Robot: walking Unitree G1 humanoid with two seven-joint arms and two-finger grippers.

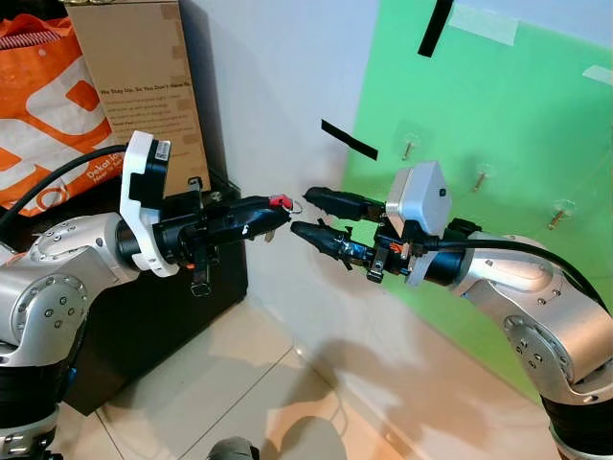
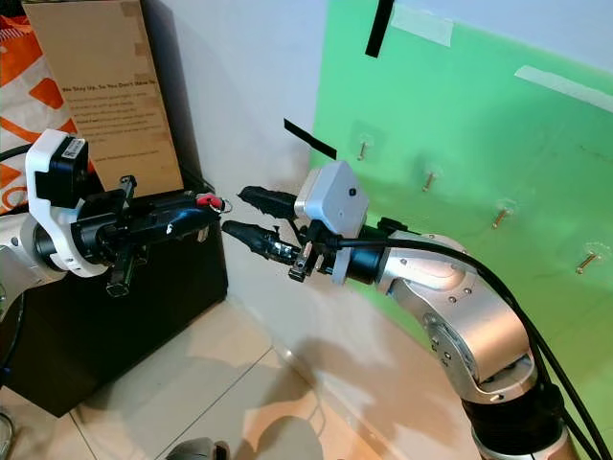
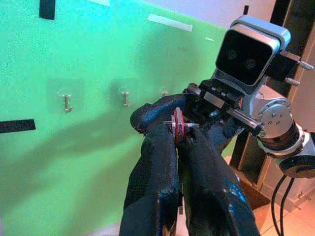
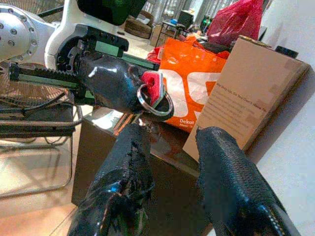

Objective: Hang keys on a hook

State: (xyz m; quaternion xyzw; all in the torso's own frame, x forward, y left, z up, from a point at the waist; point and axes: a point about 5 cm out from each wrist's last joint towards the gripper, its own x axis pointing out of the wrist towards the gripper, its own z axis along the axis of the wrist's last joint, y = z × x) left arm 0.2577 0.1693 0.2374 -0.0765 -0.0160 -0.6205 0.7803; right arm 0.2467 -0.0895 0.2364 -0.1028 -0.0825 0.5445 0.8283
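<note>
A red-headed key with a silver ring (image 1: 283,202) is pinched at the tip of my left gripper (image 1: 273,214), which is shut on it and points right toward the wall. In the right wrist view the red key (image 4: 153,87) and its ring (image 4: 156,104) hang just beyond my open right gripper (image 4: 170,135). My right gripper (image 1: 308,213) faces the left one, its fingertips a short way from the ring. Small metal hooks (image 1: 407,149) (image 1: 480,176) are stuck on the green sheet (image 1: 498,115) behind the right arm.
A black cabinet (image 1: 144,316) stands under my left arm, with a brown cardboard box (image 1: 139,77) and an orange bag (image 1: 43,105) on it. Black tape strips (image 1: 349,140) mark the white wall. Beige floor tiles (image 1: 239,393) lie below.
</note>
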